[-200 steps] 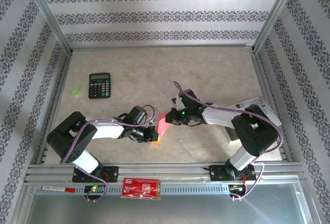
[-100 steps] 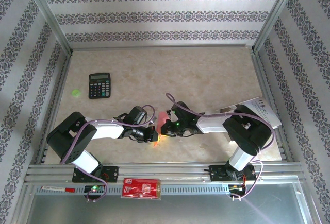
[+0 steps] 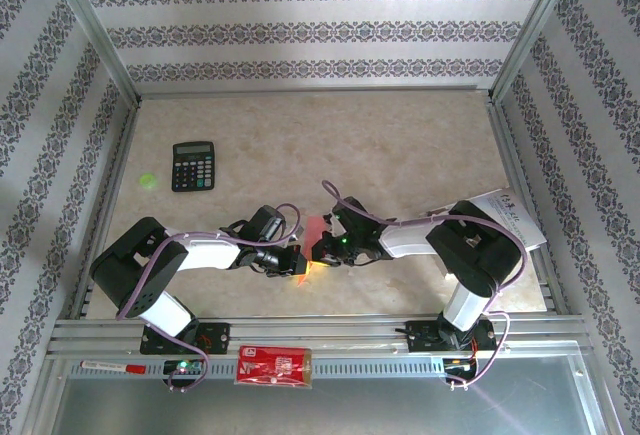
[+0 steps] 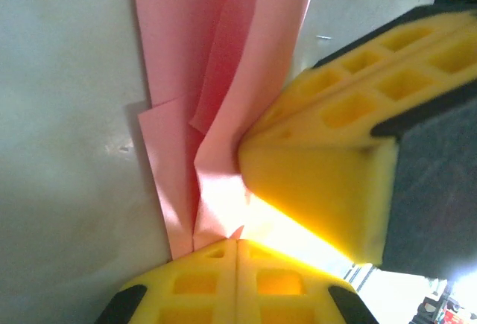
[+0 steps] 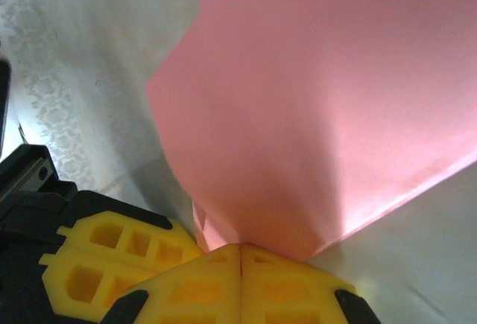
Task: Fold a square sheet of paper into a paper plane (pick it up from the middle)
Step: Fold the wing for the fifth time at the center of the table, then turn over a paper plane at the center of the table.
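Note:
The pink-red sheet of paper point(image 3: 316, 232) is folded into a slim, layered shape with a centre crease point(image 4: 195, 78), held just off the table near its front middle. My left gripper point(image 3: 298, 264) is shut on its near tip point(image 4: 237, 240). My right gripper point(image 3: 320, 249) is shut on the paper's edge point(image 5: 240, 248) right beside it, and the pink paper point(image 5: 320, 100) spreads above its jaws. The two grippers almost touch: the right one's yellow fingers point(image 4: 328, 153) press against the paper in the left wrist view, and the left one's fingers point(image 5: 112, 261) show in the right wrist view.
A black calculator point(image 3: 193, 166) and a small green disc point(image 3: 148, 180) lie at the back left. A white printed leaflet point(image 3: 505, 217) lies at the right edge. A red printed packet point(image 3: 274, 365) and a red pen point(image 3: 110, 366) rest on the front rail.
My right gripper has moved left and nearer, up against the left gripper, and closed on the paper. The paper has turned more upright. The left arm has stayed still.

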You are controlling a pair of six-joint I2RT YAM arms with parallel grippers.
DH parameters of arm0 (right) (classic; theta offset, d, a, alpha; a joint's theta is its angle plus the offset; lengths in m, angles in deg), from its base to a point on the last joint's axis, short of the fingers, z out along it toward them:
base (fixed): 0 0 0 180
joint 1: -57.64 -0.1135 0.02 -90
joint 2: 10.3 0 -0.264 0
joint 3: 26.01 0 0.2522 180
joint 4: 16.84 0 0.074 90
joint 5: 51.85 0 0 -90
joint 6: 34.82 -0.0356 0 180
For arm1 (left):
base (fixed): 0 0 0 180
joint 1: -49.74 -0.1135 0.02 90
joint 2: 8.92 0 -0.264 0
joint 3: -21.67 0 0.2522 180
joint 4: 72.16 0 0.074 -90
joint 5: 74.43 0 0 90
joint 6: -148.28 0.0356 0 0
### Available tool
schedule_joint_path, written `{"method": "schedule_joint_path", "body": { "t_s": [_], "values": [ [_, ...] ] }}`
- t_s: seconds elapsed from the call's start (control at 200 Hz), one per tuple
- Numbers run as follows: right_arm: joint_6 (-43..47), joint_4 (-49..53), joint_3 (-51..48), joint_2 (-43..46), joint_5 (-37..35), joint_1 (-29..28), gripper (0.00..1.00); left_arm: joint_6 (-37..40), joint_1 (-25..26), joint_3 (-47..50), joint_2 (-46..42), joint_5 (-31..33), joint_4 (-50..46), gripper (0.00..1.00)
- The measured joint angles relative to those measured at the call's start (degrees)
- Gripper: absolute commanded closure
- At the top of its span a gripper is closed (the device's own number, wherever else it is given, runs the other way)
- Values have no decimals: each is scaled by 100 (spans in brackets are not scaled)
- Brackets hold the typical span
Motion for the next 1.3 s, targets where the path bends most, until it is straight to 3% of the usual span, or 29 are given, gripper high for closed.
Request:
{"method": "schedule_joint_path", "body": {
  "t_s": [0.355, 0.704, 0.899, 1.079, 1.184, 1.299],
  "values": [
    [356, 501, 297, -109, 50, 632, 98, 68, 0, -13, 2, 24, -17, 100],
    [863, 1040, 682, -227, -15, 1694, 98, 81, 4, -92, 0, 92, -103, 100],
    [1187, 1397, 754, 52, -341, 2146, 95, -83, 7, -188, -85, 155, -341, 83],
    [1320, 1499, 557, 986, -501, 1943, 90, -275, -28, -483, -562, 203, -496, 67],
    [1241, 1519, 251, 1473, -734, 1458, 74, -363, -273, -496, -1073, 256, -498, 64],
    [1014, 1672, 122, 1722, -1248, 654, 60, -400, -883, -367, -1585, 466, -529, 62]
  ]
}}
